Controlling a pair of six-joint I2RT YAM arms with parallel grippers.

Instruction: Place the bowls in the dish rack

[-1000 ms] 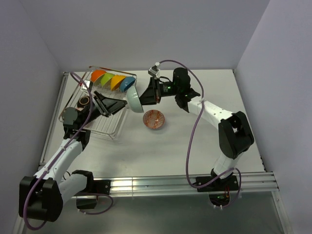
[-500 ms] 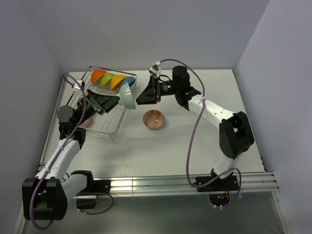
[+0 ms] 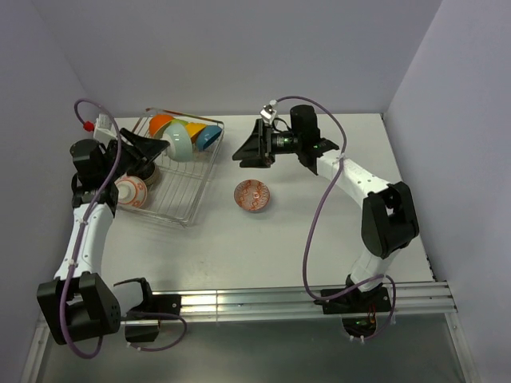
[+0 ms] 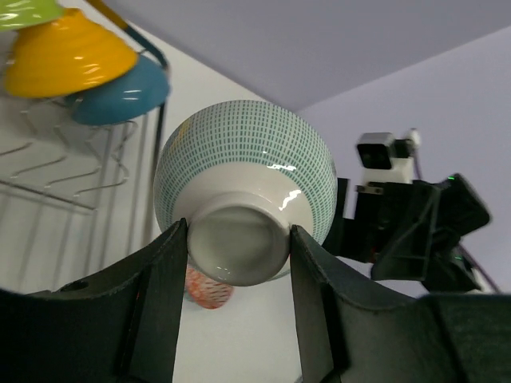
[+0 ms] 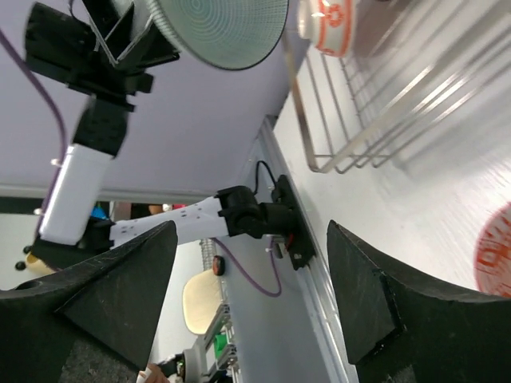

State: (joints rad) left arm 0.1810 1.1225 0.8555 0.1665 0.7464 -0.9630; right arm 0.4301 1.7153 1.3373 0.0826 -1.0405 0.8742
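White and matte, the bench (image 3: 319, 239) lies flat under both arms. Nearest on it sits a shallow red-patterned bowl (image 3: 253, 195), upright and alone, just beside the dish rack (image 3: 201, 190) but apart from it. The rack is thin silver wire, rectangular with low sides and rows of slim tines. In its near left part lies a round white bowl with orange-red markings (image 3: 132, 191), glossy and upside down.

Above the middle of the rack the left gripper (image 3: 164, 146) holds the pale teal bowl (image 4: 247, 171) off the wire. Its black fingers (image 4: 156, 311) are clamped on either side of the smooth white foot ring. The outside of this bowl is glazed, covered in a fine grid of teal dots, and its mouth faces away from the wrist. The right wrist view shows fine concentric rings inside it.

At the rack's far end more bowls stand on edge in a row, overlapping: an orange bowl (image 3: 160, 123), a green bowl (image 4: 28, 9), a yellow-orange bowl (image 4: 68, 52) with faint ridges and a blue bowl (image 4: 128, 100).

To the right of the rack, above bare bench, the right gripper (image 3: 243, 149) hovers with its broad black fingers (image 5: 104, 319) spread wide and nothing between them.
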